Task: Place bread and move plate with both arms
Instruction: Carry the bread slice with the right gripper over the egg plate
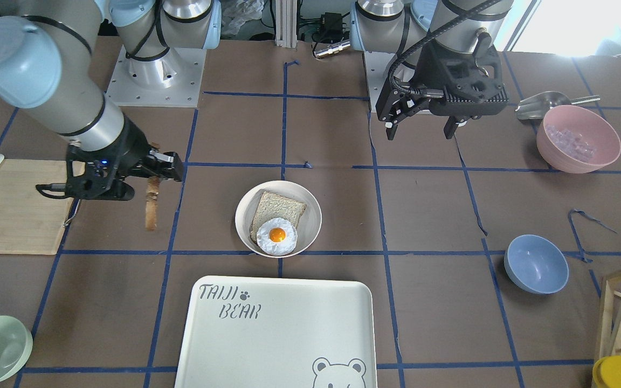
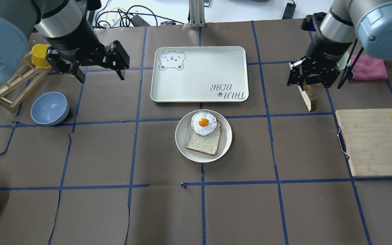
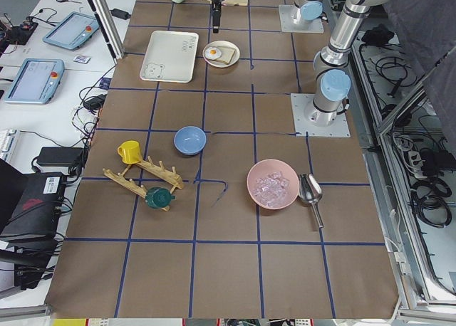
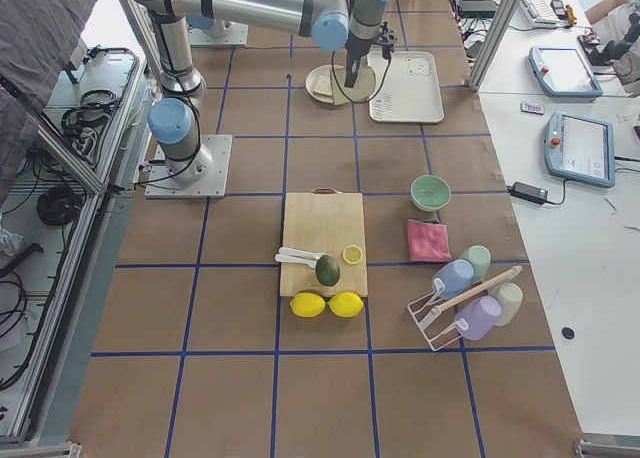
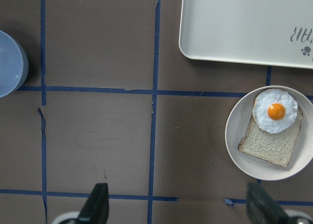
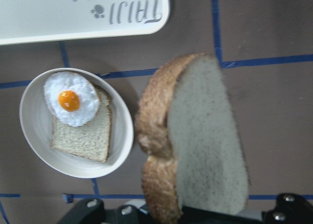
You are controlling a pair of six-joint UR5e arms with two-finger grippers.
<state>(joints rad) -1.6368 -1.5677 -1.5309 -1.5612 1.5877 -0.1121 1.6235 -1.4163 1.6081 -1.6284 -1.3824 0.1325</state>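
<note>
My right gripper (image 2: pixel 310 81) is shut on the bread (image 2: pixel 308 98), a thick pale slice with a brown crust. The slice hangs on edge above the table, right of the plate, and takes up the middle of the right wrist view (image 6: pixel 195 141). The cream plate (image 2: pixel 181 131) sits at the table's middle and holds a thinner tan slice (image 2: pixel 204 144) with a fried egg (image 2: pixel 203 122) on it. My left gripper (image 2: pixel 102 78) is open and empty, above the table far to the plate's left. The front view shows the bread (image 1: pixel 151 207), the plate (image 1: pixel 314 215) and the left gripper (image 1: pixel 421 133).
The "TAIJI BEAR" tray (image 2: pixel 199 73) lies just beyond the plate. A blue bowl (image 2: pixel 49 108) and a wooden rack (image 2: pixel 9 85) with a yellow cup are at the left. A wooden cutting board (image 2: pixel 376 143) is at the right. A pink bowl (image 1: pixel 577 139) stands near the left arm's base.
</note>
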